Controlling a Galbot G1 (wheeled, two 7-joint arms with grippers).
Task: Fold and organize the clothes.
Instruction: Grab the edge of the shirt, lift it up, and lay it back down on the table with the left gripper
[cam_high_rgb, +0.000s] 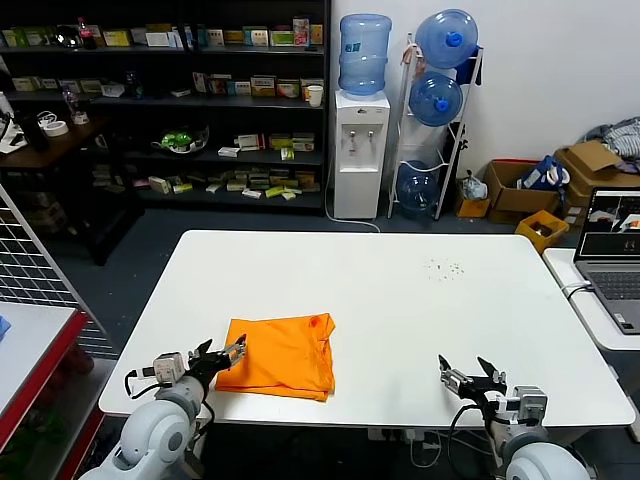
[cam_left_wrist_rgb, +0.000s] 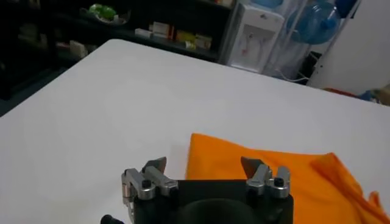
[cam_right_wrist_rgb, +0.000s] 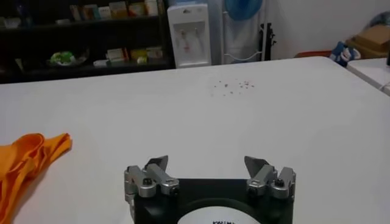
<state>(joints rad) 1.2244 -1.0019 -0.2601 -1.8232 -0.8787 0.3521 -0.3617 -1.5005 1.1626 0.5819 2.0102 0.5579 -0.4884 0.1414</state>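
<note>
The orange T-shirt (cam_high_rgb: 282, 356) lies folded into a rough rectangle on the white table (cam_high_rgb: 400, 290), near its front left edge. No lettering shows on it. My left gripper (cam_high_rgb: 224, 353) is open and empty, at the shirt's left edge, just above the table. In the left wrist view the shirt (cam_left_wrist_rgb: 268, 164) lies just ahead of my open left gripper (cam_left_wrist_rgb: 204, 164). My right gripper (cam_high_rgb: 466, 370) is open and empty near the table's front right edge, well apart from the shirt. The right wrist view shows my right gripper (cam_right_wrist_rgb: 206, 163) open over bare table, with the shirt's edge (cam_right_wrist_rgb: 27, 159) off to one side.
A laptop (cam_high_rgb: 620, 250) sits on a side table at the right. A red-edged table (cam_high_rgb: 30, 350) stands at the left. Shelves (cam_high_rgb: 170, 100), a water dispenser (cam_high_rgb: 360, 150) and boxes (cam_high_rgb: 520, 190) stand behind. Small specks (cam_high_rgb: 445, 268) dot the table's far right.
</note>
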